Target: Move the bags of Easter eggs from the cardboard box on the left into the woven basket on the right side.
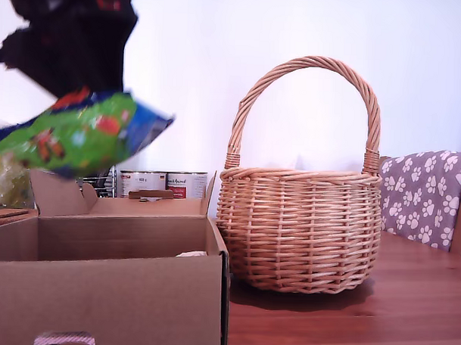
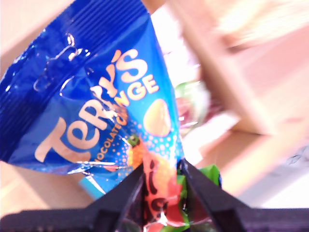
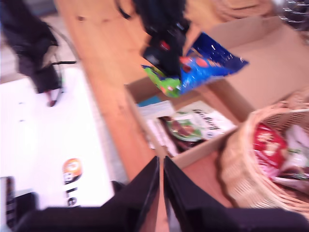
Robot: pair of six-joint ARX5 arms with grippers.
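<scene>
Blue-green bag (image 1: 80,133) pinched by my first gripper (image 2: 161,181), aloft above cardboard box (image 1: 121,267), upper left of exterior view; woven basket (image 1: 300,228) centre-right; my second gripper (image 3: 161,181) fingers nearly closed, empty

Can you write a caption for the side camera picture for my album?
My first pincer lifts a blue-green sweet bag above the cardboard box.

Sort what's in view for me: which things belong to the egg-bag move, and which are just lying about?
Job:
blue and green bag, held by my first gripper
cardboard box
white bag in the box
woven basket
red bag in the basket

Lying about:
tins
paw-print cloth
</scene>
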